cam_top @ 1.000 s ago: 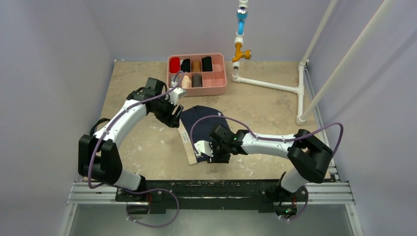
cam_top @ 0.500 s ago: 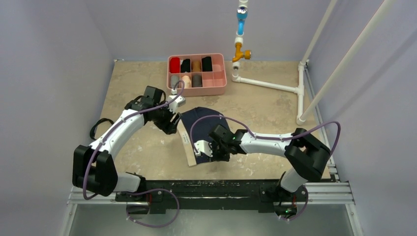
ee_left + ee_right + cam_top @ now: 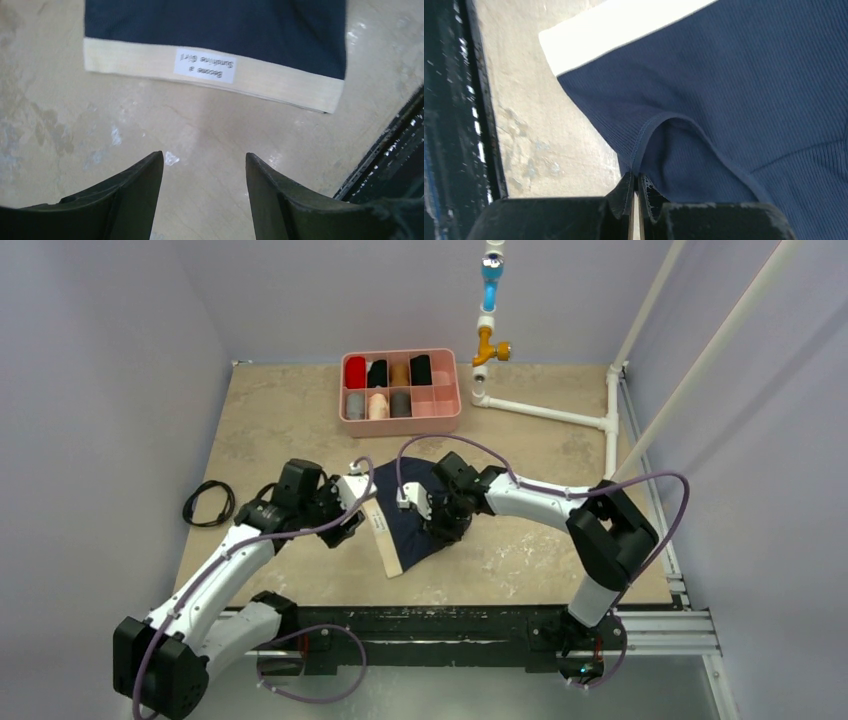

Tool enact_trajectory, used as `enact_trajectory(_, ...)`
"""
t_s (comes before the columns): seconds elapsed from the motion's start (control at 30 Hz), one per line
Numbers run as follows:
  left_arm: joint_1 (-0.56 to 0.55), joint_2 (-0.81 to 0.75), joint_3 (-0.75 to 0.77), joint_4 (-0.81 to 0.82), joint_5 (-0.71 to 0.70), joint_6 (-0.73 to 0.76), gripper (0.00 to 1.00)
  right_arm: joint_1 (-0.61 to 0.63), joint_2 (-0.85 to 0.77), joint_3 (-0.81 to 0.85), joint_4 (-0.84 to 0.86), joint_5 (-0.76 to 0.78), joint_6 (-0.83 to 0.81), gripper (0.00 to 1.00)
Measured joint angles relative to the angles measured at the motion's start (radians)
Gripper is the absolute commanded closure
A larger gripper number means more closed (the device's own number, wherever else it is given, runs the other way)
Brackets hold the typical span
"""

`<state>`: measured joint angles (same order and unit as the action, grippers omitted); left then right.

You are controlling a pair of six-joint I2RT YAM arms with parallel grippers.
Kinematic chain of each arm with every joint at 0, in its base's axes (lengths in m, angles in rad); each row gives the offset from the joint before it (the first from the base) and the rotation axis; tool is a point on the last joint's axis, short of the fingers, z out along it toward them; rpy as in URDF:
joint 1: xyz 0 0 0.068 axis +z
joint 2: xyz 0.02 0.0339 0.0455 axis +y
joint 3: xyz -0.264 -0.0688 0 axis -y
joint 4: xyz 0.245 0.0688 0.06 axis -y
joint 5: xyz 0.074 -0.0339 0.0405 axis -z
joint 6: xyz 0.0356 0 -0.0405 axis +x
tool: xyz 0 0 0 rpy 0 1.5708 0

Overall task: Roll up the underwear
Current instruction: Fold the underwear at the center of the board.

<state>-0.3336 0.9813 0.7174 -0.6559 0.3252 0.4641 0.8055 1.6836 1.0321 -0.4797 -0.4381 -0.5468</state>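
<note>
High overhead view, close wrist views, sharing underwear (image 3: 405, 536)

Both arms (image 3: 215, 575) have white links, black joints, looping purple cables (image 3: 645, 478) and black tapered end effectors (image 3: 204, 162).

A pink plastic tray (image 3: 400, 426) with little boxes sits at the far side of the sandy stone-look desk (image 3: 290, 410). In its back row stand a red fabric roll (image 3: 355, 371), a black fabric roll (image 3: 377, 372), a brown fabric roll (image 3: 399, 373) and a second black fabric roll (image 3: 421, 369). The front row holds three more - a light grey fabric roll (image 3: 355, 405), a peach fabric roll (image 3: 378, 406) and a dark grey fabric roll (image 3: 400, 403). A loop of black cable (image 3: 207, 504) lies near the desk's left edge. A white plastic pipe frame (image 3: 545, 414) stands on the right, with a blue and orange pipe piece (image 3: 489, 345) up high. A black metal rail (image 3: 430, 625) runs along the near edge.
</note>
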Motion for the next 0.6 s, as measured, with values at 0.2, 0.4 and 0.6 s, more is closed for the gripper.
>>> enact_trajectory(0.2, -0.232, -0.047, -0.063, 0.045, -0.038, 0.038, 0.4, -0.068, 0.111, 0.125, -0.067, -0.137, 0.014, 1.0)
enact_trajectory(0.4, -0.396, 0.016, -0.063, 0.077, -0.079, 0.048, 0.41, -0.129, 0.158, 0.166, -0.121, -0.227, 0.015, 1.0)
enact_trajectory(0.6, -0.575, 0.157, -0.038, 0.082, -0.142, 0.052, 0.48, -0.169, 0.182, 0.178, -0.157, -0.284, 0.013, 1.0)
